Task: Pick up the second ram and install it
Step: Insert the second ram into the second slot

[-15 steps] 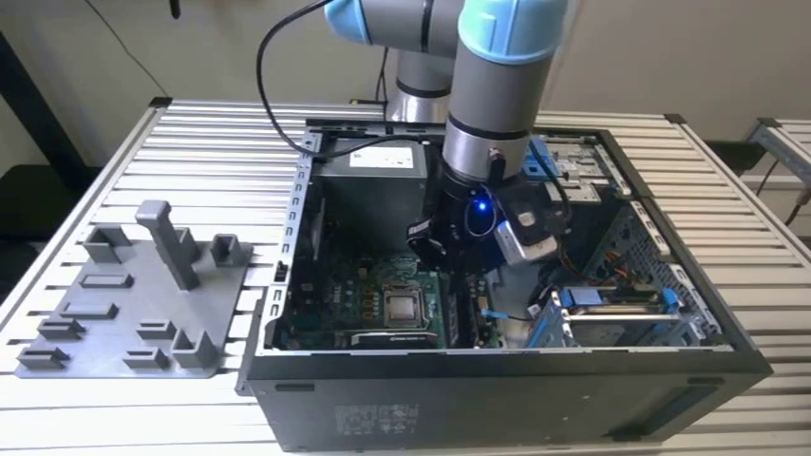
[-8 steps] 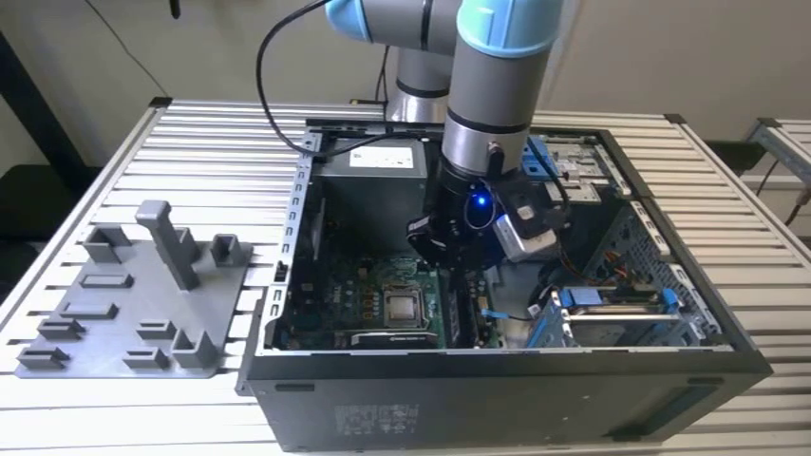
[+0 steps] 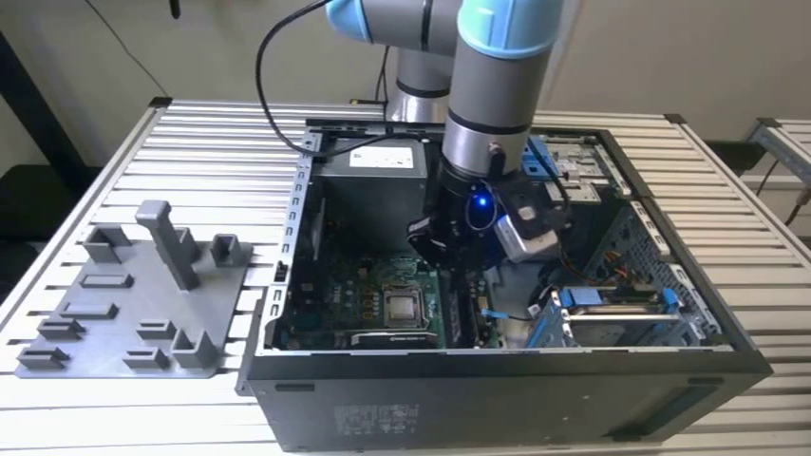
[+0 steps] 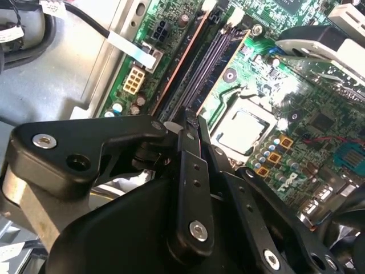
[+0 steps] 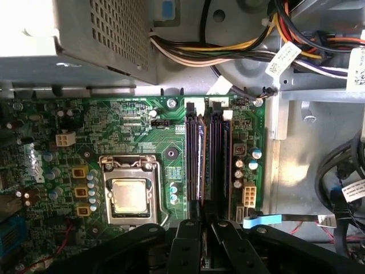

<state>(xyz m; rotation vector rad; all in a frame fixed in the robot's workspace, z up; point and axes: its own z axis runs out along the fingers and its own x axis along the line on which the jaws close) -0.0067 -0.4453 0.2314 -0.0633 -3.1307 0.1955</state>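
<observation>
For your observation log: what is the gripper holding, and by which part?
Cannot be told: the gripper sits over the memory slots, its body hiding the grasp.

The computer case [image 3: 507,380] sits on the worktop [image 3: 190,142]. The tray [image 3: 127,313] lies beside the case, toward the exterior view's left. The motherboard [image 3: 380,304] lies inside the case.

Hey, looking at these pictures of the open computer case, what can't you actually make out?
- Slim dark green memory stick: I cannot pick it out for certain. The first wrist view sees the long black memory slots from straight above, so anything in them is edge-on.
- Near end of those slots: covered by the black gripper in the first wrist view.
- The slots in the exterior view: hidden behind the gripper and the grey arm.
</observation>
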